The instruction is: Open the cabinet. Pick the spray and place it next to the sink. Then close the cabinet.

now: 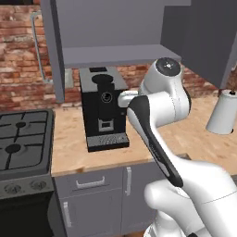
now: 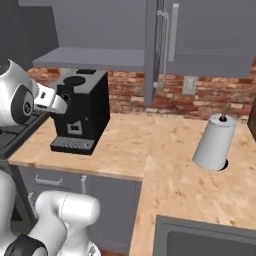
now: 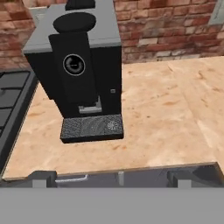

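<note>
The grey cabinet [image 1: 115, 28] hangs above the counter with both doors swung open, the left door [image 1: 52, 46] edge-on and the right door [image 1: 206, 37] out to the right. What shows of its floor [image 2: 95, 59] is bare. The spray is out of view. My gripper [image 3: 113, 179] is open, with nothing between its fingertips [image 3: 43, 178]. It hovers over the counter's front edge and faces the coffee machine. The sink [image 2: 200, 227] lies at the lower right of the right base view.
A black coffee machine [image 1: 104, 111] stands on the wooden counter [image 3: 166, 109] under the cabinet. A white paper towel roll [image 2: 215, 142] stands to the right and a gas stove [image 1: 23, 139] to the left. Grey drawers [image 1: 90, 183] run below the counter.
</note>
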